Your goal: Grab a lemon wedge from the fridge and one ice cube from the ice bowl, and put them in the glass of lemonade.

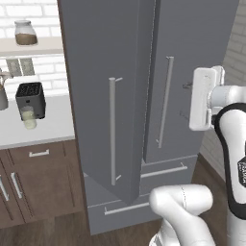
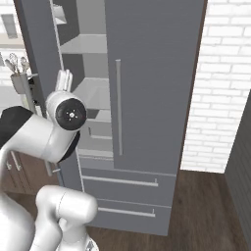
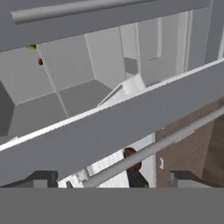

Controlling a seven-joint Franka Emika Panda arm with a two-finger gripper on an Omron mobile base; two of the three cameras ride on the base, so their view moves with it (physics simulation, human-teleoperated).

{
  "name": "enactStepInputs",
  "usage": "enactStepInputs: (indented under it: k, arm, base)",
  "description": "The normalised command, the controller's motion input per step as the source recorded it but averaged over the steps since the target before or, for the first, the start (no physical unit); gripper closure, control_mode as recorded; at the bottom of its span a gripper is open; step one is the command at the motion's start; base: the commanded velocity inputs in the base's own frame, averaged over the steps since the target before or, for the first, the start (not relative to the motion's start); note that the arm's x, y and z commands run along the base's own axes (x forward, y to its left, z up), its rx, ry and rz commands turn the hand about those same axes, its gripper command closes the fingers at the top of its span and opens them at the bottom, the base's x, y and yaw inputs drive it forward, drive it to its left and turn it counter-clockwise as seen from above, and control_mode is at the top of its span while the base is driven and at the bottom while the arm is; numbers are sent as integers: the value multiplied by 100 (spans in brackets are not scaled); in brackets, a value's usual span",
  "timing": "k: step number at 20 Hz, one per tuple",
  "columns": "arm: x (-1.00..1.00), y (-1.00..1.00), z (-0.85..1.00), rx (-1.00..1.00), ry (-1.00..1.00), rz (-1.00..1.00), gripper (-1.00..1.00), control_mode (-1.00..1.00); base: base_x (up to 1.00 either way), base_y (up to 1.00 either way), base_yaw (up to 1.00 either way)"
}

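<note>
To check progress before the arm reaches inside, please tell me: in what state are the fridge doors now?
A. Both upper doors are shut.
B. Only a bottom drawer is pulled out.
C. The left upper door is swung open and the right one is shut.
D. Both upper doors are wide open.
C: the fridge's left door stands swung outward, showing pale shelves inside, while the right door sits flush.

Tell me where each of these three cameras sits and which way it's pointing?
Left base view: behind the arm's left, facing the fridge and the glass of lemonade; white arm at right.
Right base view: behind its right, looking into the open fridge; arm at lower left.
Hand view: on the hand, facing the door edge and shelves; open gripper at bottom.
Both base views share the fridge.
</note>
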Motion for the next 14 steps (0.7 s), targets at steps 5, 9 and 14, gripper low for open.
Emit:
enactStepInputs:
  k: [5, 9, 14]
  arm:
    - [28, 0, -16, -17, -11, 4, -100, -100]
    - [12, 0, 6, -6, 0, 4, -100, -100]
    - [26, 0, 11, 0, 0, 2, -100, -100]
  base:
    - [0, 0, 0]
    - [0, 0, 0]
    - [0, 0, 0]
